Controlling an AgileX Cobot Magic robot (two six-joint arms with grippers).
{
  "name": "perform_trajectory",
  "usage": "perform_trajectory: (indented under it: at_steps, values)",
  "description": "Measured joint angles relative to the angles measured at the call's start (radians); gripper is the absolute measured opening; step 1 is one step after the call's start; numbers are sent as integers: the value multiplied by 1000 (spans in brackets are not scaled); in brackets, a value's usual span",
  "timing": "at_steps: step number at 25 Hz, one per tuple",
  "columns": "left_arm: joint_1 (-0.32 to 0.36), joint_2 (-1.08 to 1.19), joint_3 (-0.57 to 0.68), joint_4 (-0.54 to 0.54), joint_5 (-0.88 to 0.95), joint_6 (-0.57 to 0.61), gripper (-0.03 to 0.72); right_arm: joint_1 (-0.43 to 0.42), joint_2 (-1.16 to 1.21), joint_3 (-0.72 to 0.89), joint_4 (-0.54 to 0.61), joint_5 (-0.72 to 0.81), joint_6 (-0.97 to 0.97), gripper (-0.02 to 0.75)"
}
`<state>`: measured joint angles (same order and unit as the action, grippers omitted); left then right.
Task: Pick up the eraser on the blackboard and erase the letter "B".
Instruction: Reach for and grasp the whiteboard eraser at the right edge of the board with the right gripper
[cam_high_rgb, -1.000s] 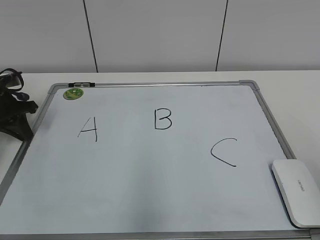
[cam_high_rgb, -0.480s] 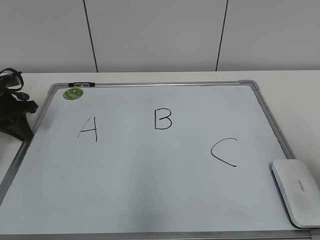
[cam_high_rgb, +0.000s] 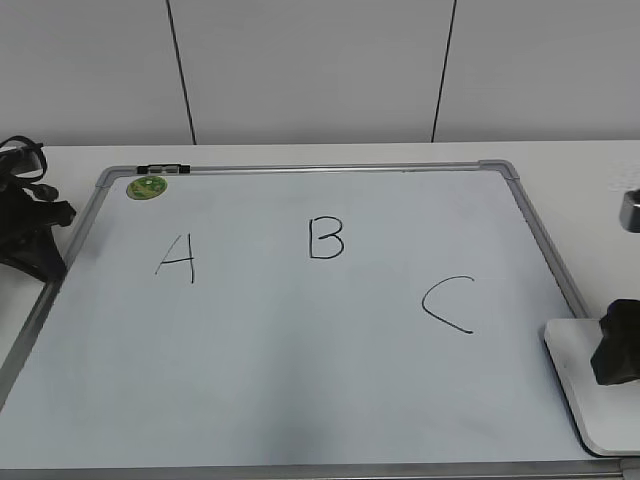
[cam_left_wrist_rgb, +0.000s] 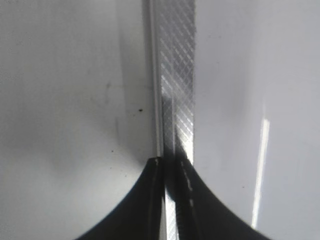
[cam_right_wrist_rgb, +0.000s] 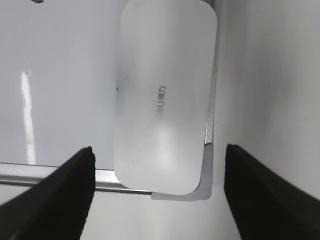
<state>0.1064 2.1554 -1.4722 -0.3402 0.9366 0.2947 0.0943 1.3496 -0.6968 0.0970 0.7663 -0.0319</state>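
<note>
The white eraser (cam_high_rgb: 580, 385) lies in the front right corner of the blackboard (cam_high_rgb: 300, 400); it also shows in the right wrist view (cam_right_wrist_rgb: 162, 95) with grey lettering on top. My right gripper (cam_right_wrist_rgb: 158, 162) is open, its fingers spread wider than the eraser, above its near end; in the exterior view it enters at the right edge (cam_high_rgb: 618, 345). The letter "B" (cam_high_rgb: 326, 238) is at the board's upper middle, between "A" (cam_high_rgb: 177, 258) and "C" (cam_high_rgb: 448, 304). My left gripper (cam_left_wrist_rgb: 171, 165) is shut and empty above the board's left frame (cam_left_wrist_rgb: 175, 75).
A round green magnet (cam_high_rgb: 147, 187) sits at the board's top left corner, beside a small black clip on the frame (cam_high_rgb: 165, 168). The left arm (cam_high_rgb: 28, 230) rests by the board's left edge. White table surrounds the board; a white wall stands behind.
My right gripper has come into view from the right and now hangs over the eraser. The left arm, board and eraser have not moved.
</note>
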Motion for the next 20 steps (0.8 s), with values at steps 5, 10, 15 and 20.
perform_trajectory:
  at_steps: [5, 10, 15, 20]
  values:
    - [0, 0, 0, 0, 0, 0, 29, 0, 81, -5, 0, -51, 0, 608]
    - [0, 0, 0, 0, 0, 0, 29, 0, 160, -35, -2, -66, -6, 608]
    - [0, 0, 0, 0, 0, 0, 29, 0, 230, -78, -4, -74, -8, 608]
    - [0, 0, 0, 0, 0, 0, 29, 0, 286, -93, -6, -75, -9, 608]
